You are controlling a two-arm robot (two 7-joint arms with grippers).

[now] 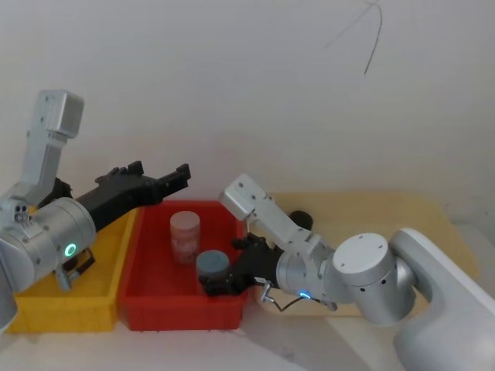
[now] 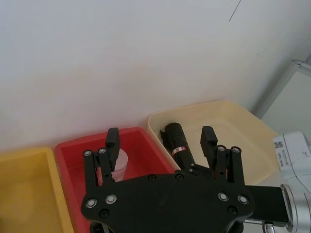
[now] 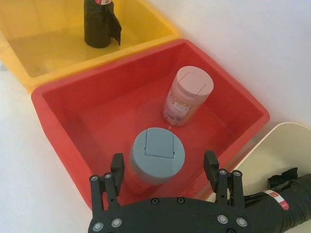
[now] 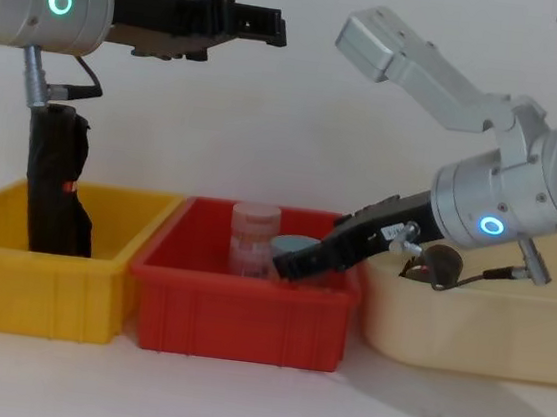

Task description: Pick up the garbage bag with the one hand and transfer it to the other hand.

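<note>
The garbage bag is lying in the cream bin, far right. The left gripper is hanging open and empty above the red bin. Reaching across risks striking the right gripper, which is gaping empty beside the grey-lidded jar.

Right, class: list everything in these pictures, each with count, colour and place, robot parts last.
Bins: three in a row; yellow bin left, red bin middle, cream bin right.
Jars: two, upright in the red bin; pink-lidded jar, grey-lidded jar.
garbage bag: one, black with white-and-red band, lying in the cream bin.
loose black roll: one, black, upright in the yellow bin.
left claw: one, black, open, raised above the bins.
right claw: one, black, open, low beside the grey-lidded jar.
</note>
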